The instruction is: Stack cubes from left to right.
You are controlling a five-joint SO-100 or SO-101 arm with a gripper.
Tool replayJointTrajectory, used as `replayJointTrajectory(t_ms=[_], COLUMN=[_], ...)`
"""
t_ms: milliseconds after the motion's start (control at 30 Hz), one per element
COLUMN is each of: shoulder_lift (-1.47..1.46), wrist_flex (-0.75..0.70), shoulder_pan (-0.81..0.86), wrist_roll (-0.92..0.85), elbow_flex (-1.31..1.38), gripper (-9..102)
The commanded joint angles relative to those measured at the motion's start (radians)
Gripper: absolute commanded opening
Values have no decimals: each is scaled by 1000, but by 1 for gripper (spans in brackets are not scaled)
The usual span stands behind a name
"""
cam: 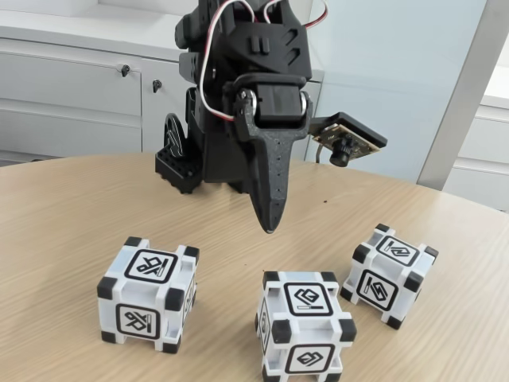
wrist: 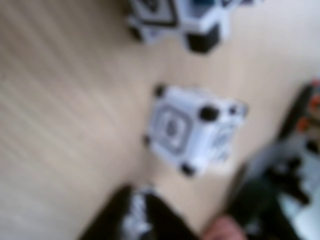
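In the fixed view, three cubes are seen apart on the wooden table (cam: 64, 239): left cube (cam: 148, 294), middle cube (cam: 305, 325), right cube (cam: 389, 274). The gripper (cam: 269, 227) is held above the table, its fingers apparently pressed together, grasping nothing.

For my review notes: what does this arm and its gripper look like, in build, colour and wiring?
The arm is matte black printed plastic with blocky servo housings. Red and white cables loop over its upper joints. The gripper tapers to a long pointed black finger with a dimpled face. A small camera board juts from its side.
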State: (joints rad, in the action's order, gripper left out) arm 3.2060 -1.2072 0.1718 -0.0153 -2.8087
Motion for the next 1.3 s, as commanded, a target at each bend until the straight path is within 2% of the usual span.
replayJointTrajectory(t_ms=[0,700,900,967,1033,1133,1267], shoulder_lift=[8,8,8,8,8,8,8], wrist_flex=[6,6,6,6,6,6,18], shoulder_pan=[-6,9,9,5,-5,-2,9], wrist_roll=[11,57,38,32,17,25,-81], elbow_flex=[5,5,5,5,5,5,15], gripper=[0,0,0,5,0,0,0])
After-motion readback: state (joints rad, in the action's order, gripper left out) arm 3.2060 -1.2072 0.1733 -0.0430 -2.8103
